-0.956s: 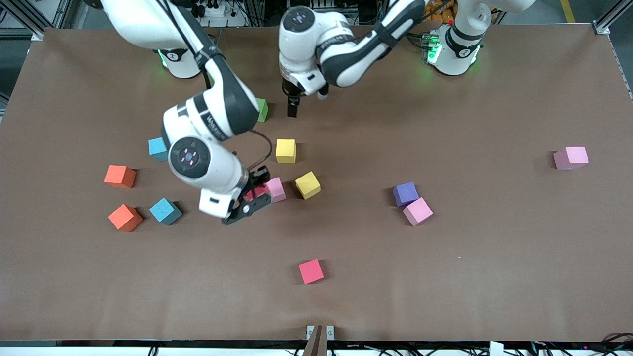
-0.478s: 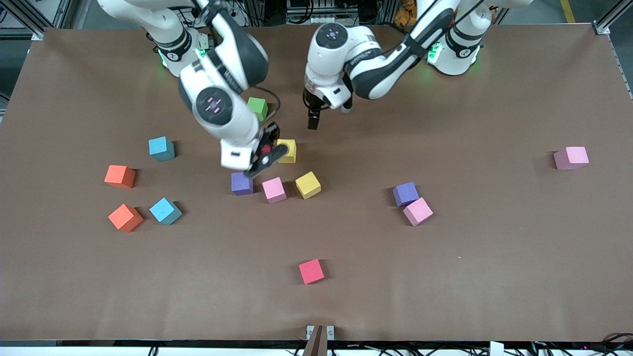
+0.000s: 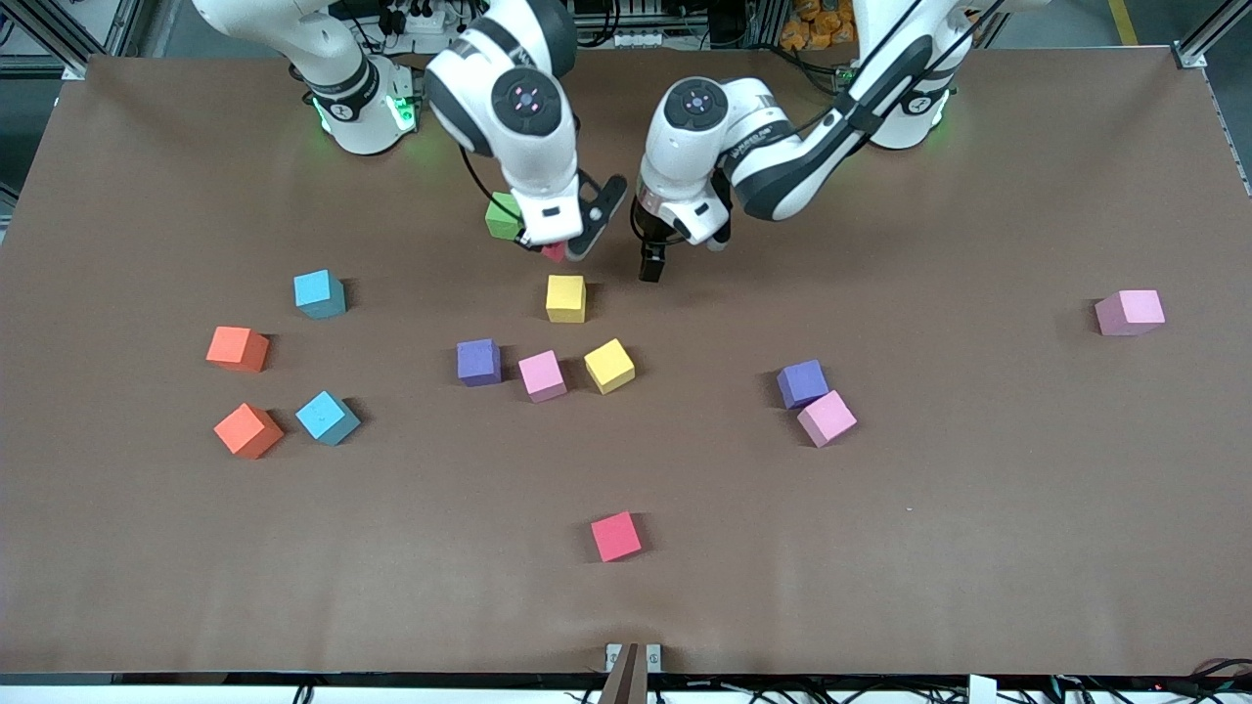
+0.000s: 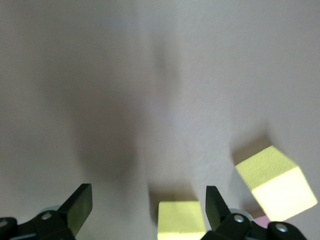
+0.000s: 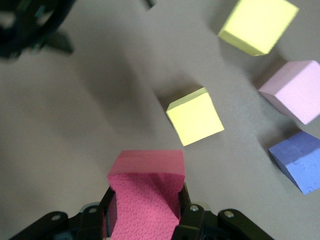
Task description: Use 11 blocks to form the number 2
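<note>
Reading the tabletop [image 3: 978,548] as a clock, twelve toward my bases and six toward the front camera: my right jaws are clamped shut on a red block [image 5: 147,192], lifted over the tabletop just at four o'clock of the green block [image 3: 502,217]. At six o'clock below that grip lies a yellow block [image 3: 565,298]. My left jaws stand wide open and hold nothing; they hover over bare tabletop at about two o'clock of that yellow block.

Nothing of the number 2 is joined. A purple block [image 3: 478,362], a pink block [image 3: 541,375] and a second yellow block [image 3: 608,366] lie in a loose row near the middle. Another purple block [image 3: 802,383] touches a pink block [image 3: 826,418] at its five o'clock. A third pink block [image 3: 1130,312] sits well apart toward the left arm's end. Two light blue blocks [image 3: 319,293] [image 3: 327,418] and two orange cubes [image 3: 237,348] [image 3: 248,430] lie toward the right arm's end. A second red block [image 3: 615,536] lies alone at six o'clock.
</note>
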{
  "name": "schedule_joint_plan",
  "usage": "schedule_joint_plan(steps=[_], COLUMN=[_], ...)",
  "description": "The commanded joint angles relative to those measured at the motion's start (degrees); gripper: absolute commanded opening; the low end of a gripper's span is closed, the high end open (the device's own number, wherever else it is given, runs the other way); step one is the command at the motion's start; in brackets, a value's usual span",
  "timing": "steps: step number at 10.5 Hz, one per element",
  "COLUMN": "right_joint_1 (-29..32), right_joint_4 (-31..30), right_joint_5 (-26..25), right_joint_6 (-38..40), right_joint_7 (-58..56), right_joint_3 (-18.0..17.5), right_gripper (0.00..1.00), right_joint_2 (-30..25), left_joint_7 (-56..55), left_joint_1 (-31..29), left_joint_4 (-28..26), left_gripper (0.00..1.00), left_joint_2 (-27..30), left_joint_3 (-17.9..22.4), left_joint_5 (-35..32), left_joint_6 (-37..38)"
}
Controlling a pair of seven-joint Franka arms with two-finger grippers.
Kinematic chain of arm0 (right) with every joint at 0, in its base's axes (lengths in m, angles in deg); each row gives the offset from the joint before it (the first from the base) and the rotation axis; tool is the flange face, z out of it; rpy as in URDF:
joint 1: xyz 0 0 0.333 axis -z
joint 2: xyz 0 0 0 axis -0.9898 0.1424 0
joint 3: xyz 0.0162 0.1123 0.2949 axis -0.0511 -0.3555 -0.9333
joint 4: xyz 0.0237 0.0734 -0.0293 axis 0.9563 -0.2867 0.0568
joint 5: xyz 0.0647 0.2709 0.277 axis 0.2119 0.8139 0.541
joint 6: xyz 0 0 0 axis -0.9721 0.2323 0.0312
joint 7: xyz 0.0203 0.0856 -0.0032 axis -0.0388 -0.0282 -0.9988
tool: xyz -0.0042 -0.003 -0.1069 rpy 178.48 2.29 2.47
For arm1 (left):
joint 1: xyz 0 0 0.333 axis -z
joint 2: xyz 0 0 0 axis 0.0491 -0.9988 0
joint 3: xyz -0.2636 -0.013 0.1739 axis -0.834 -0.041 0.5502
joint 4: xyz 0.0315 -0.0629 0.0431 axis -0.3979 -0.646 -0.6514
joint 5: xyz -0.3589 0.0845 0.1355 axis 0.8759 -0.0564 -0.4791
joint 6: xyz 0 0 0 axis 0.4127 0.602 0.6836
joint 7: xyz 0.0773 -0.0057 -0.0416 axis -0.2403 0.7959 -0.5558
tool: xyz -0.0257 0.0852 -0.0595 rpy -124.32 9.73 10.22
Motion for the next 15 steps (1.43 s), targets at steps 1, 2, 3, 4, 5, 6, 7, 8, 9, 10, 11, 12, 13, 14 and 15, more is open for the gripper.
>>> schedule_joint_plan(steps=[1, 2, 3, 4, 5, 6, 7, 8, 9, 10, 11, 12, 13, 14, 15], right_joint_1=[1.5, 1.8, 1.9, 1.9, 1.9, 1.7, 1.3, 1.2, 1.1, 1.0, 0.8, 0.5, 0.2, 0.1, 0.0], right_joint_4=[-8.4, -11.2, -12.7, -13.6, -15.0, -16.9, -18.6, -20.1, -21.8, -22.7, -23.4, -24.6, -25.4, -26.1, -26.8], right_joint_5=[-1.1, -1.1, -1.1, -1.1, -1.1, -1.1, -1.1, -1.1, -1.1, -1.1, -1.0, -1.0, -1.0, -1.0, -1.0], right_joint_6=[-4.7, -7.9, -10.0, -11.4, -13.7, -15.4, -16.9, -17.9, -19.7, -20.7, -21.7, -23.2, -24.5, -25.7, -27.1], right_joint_7=[-8.9, -12.5, -16.4, -19.4, -21.8, -22.0, -22.0, -21.7, -20.8, -19.4, -18.7, -18.4, -18.4, -17.8, -16.7], right_joint_3=[-1.5, -1.4, -1.4, -1.5, -1.5, -1.5, -1.6, -1.7, -2.1, -2.3, -2.3, -2.3, -2.3, -2.4, -2.7], right_gripper=[0.0, 0.0, 0.0, 0.0, 0.0, 0.0, 0.0, 0.0, 0.0, 0.0, 0.0, 0.0, 0.0, 0.0, 0.0], right_joint_2=[-5.2, -6.1, -6.2, -6.2, -6.2, -6.4, -6.7, -6.9, -7.0, -6.8, -6.5, -6.4, -6.3, -6.1, -6.0], left_joint_7=[2.7, 3.3, 3.3, 3.3, 3.3, 3.3, 3.4, 3.5, 3.7, 3.8, 3.8, 3.8, 3.8, 3.8, 3.8], left_joint_1=[-1.6, -2.3, -2.2, -2.0, -1.4, -1.3, -1.3, -1.3, -1.3, -1.2, -1.3, -1.2, -1.1, -1.1, -1.1], left_joint_4=[0.1, 0.4, 1.4, 2.4, 3.4, 3.5, 3.6, 3.6, 3.6, 3.6, 3.6, 3.6, 3.7, 4.1, 4.1], left_gripper=[1.0, 1.0, 1.0, 1.0, 1.0, 1.0, 1.0, 1.0, 1.0, 1.0, 1.0, 1.0, 1.0, 1.0, 1.0], left_joint_2=[-0.6, -0.9, -2.2, -3.3, -4.4, -4.6, -4.7, -4.9, -5.3, -5.4, -5.4, -5.4, -5.7, -5.9, -6.0], left_joint_3=[1.2, 1.4, 1.7, 2.0, 2.2, 2.2, 2.2, 2.2, 2.2, 2.2, 2.2, 2.2, 2.2, 2.2, 2.2], left_joint_5=[-1.3, -1.2, -1.2, -1.2, -1.2, -1.2, -1.3, -1.3, -1.7, -2.7, -2.8, -2.9, -2.9, -2.9, -2.9], left_joint_6=[-1.6, -2.0, -2.5, -2.7, -2.8, -3.0, -3.0, -3.0, -3.1, -3.1, -3.1, -3.1, -3.1, -3.1, -3.1])
